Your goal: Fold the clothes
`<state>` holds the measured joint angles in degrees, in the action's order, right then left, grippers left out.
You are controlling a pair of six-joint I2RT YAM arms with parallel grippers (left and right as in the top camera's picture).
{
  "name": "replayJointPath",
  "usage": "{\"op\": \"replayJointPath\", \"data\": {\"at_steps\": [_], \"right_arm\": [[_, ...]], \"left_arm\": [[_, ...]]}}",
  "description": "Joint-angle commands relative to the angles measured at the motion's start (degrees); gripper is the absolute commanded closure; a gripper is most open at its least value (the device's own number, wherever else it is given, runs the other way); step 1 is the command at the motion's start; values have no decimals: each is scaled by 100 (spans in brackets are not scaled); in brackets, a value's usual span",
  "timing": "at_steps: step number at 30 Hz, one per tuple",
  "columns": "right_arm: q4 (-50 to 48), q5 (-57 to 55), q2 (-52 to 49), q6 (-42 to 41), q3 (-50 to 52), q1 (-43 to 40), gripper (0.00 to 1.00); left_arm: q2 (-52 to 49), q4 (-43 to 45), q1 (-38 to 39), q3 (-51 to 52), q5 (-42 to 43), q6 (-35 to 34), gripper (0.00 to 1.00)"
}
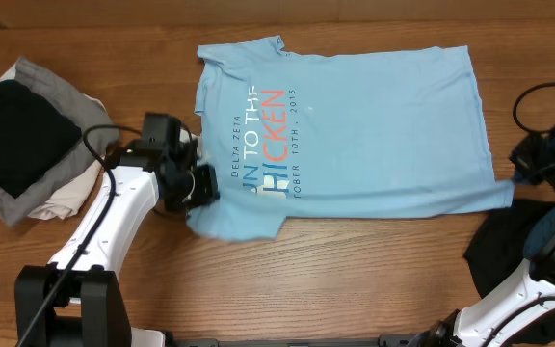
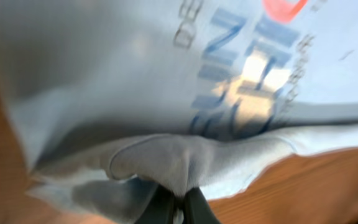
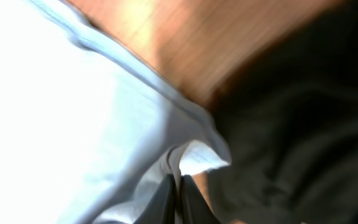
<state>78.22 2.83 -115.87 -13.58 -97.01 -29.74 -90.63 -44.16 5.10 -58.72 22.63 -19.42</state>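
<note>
Wooden surface (image 1: 374, 260): T-shirt (image 1: 383, 116) spread between left fingers (image 2: 160, 211) and right fingers (image 3: 163, 205), both pinching its edge; first fold apparently pending.

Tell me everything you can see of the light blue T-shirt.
The light blue T-shirt is soft, thin-looking cloth with short sleeves and white, blue and red-orange lettering that runs sideways. It lies spread on the wooden table, slightly wrinkled, with its hem to the right. The left hand is shut on a bunched fold at its near left edge. The right hand is shut on its near hem corner, beside a black garment.
</note>
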Motion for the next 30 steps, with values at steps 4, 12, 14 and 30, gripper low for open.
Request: {"op": "replayJointPath", "data": {"at_steps": [4,12,14,30], "right_arm": [[-835,798,240,208,-7,234,96],[-1539,713,190,160,-7,310,96],[-1615,713,92,162,-7,310,96],[-1775,179,-396,162,-7,310,91]], "left_arm": [[74,1126,-37,-26,269,-763,96],[-570,2194,-50,-26,-166,-1279,96],[-815,2417,-90,-26,-164,-1368,96],[-1486,2651,-542,-26,-223,-1488,96]]}}
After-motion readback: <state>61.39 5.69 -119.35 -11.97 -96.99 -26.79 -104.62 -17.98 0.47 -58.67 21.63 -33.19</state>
